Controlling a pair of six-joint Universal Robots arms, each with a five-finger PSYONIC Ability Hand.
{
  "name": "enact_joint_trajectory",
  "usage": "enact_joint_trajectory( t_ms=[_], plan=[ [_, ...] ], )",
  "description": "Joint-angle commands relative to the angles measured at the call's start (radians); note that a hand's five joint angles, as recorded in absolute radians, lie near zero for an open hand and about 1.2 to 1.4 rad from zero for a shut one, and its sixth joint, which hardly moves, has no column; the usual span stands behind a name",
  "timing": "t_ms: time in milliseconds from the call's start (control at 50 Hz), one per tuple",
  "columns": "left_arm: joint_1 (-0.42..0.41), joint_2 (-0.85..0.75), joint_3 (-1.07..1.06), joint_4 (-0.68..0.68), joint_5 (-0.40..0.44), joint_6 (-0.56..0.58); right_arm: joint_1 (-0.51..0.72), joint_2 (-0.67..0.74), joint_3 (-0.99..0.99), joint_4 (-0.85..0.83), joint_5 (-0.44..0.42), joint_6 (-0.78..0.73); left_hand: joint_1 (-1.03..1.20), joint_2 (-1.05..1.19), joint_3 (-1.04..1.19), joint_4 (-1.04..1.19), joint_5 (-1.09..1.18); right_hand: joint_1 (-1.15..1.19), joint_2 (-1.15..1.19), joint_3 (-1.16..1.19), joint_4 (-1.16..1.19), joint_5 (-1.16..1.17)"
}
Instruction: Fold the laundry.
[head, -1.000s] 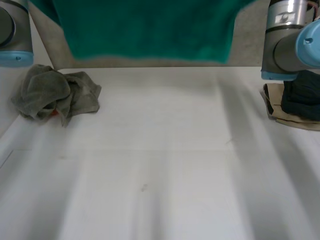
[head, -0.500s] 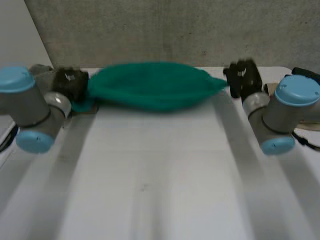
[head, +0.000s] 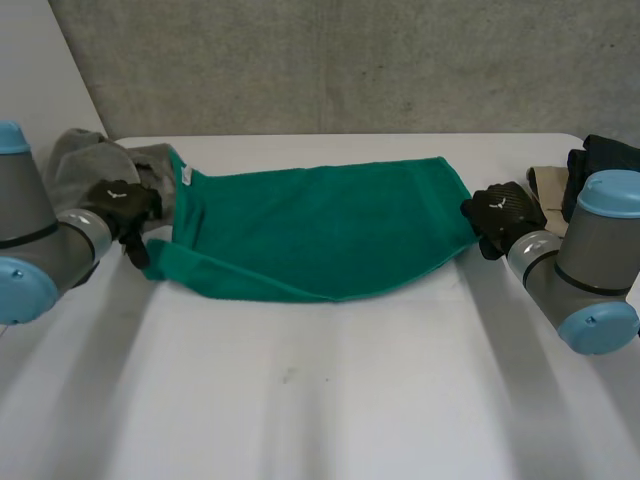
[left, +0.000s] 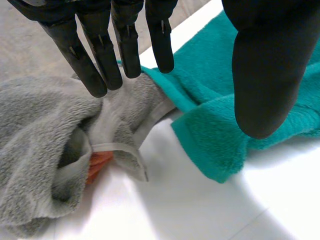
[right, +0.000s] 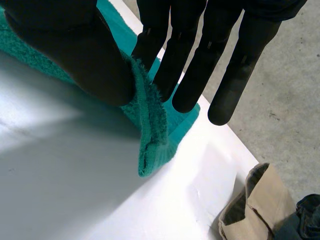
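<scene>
The green towel (head: 320, 230) lay spread across the far half of the white table (head: 320, 400), stretched between the two hands. Its far edge ran nearly straight. Its near edge bowed toward the camera in the middle and was rolled over on itself toward the left end. In the left wrist view that left end (left: 220, 135) rested flat on the table as a thick turned-over lip, and its far corner touched the crumpled grey towel (left: 40, 135).

The left hand (head: 118, 203) hung just beside that end. Its fingers (left: 125, 45) were straight and spread over the seam where grey met green, the thumb stood well apart, and it gripped nothing. The right hand (head: 505, 212) was at the towel's right end. In its wrist view the towel's edge (right: 152, 125) stood up in a ridge between the thumb and the nearest straight finger (right: 150, 45), pinched there, with the corner drooping to the table below.

The grey towel (head: 85, 165) sat bunched at the far left corner of the table, with something orange (left: 97, 162) showing under a fold. Near the right edge, beyond the right hand, lay a beige cloth (head: 548, 185) with a dark garment (head: 605, 155) beside it. They were close to the towel's right corner but apart from it. The whole near half of the table was bare white surface between the two arms.
</scene>
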Motion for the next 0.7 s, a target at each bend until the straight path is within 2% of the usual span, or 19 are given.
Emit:
enact_joint_trajectory(
  t_ms=[20, 200, 360, 440, 520, 600, 620, 700],
  plan=[
    [0.024, 0.005, 0.006, -0.052, 0.016, -0.042, -0.007, 0.004, 0.003, 0.000, -0.002, 0.001, -0.009, 0.000, -0.001, 0.012, 0.014, 0.277, 0.217, 0.209, 0.204, 0.200],
    [-0.006, -0.066, 0.032, -0.078, 0.006, -0.039, -0.007, 0.006, 0.011, 0.000, -0.003, -0.007, -0.042, -0.033, -0.033, -0.020, -0.018, 0.277, 0.217, 0.209, 0.204, 0.200],
    [-0.026, -0.144, 0.136, -0.078, 0.003, -0.036, -0.006, 0.006, 0.022, 0.001, -0.003, -0.014, -0.086, -0.077, -0.078, -0.064, -0.063, 0.277, 0.217, 0.209, 0.204, 0.200],
    [-0.027, -0.184, 0.205, -0.124, 0.000, -0.034, -0.007, 0.003, 0.025, 0.001, -0.003, -0.017, 0.058, 0.067, 0.066, 0.079, 0.081, 0.277, 0.217, 0.209, 0.204, 0.200],
    [-0.027, -0.220, 0.274, -0.228, -0.013, -0.034, -0.009, 0.003, 0.026, 0.000, -0.003, -0.021, 0.187, 0.196, 0.195, 0.208, 0.210, 0.277, 0.217, 0.209, 0.204, 0.200],
    [-0.027, -0.243, 0.325, -0.320, -0.026, -0.034, -0.012, 0.003, 0.028, 0.000, 0.000, -0.028, 0.436, 0.445, 0.444, 0.457, 0.459, 0.277, 0.217, 0.209, 0.204, 0.200],
    [-0.029, -0.245, 0.336, -0.345, -0.027, -0.034, -0.013, 0.000, 0.026, 0.004, -0.003, -0.034, 0.605, 0.615, 0.614, 0.627, 0.629, 0.277, 0.217, 0.209, 0.204, 0.200],
    [-0.032, -0.239, 0.337, -0.362, -0.029, -0.033, -0.016, -0.011, 0.026, 0.011, -0.002, -0.053, 0.739, 0.748, 0.747, 0.760, 0.762, 0.277, 0.217, 0.209, 0.204, 0.200]
  ],
)
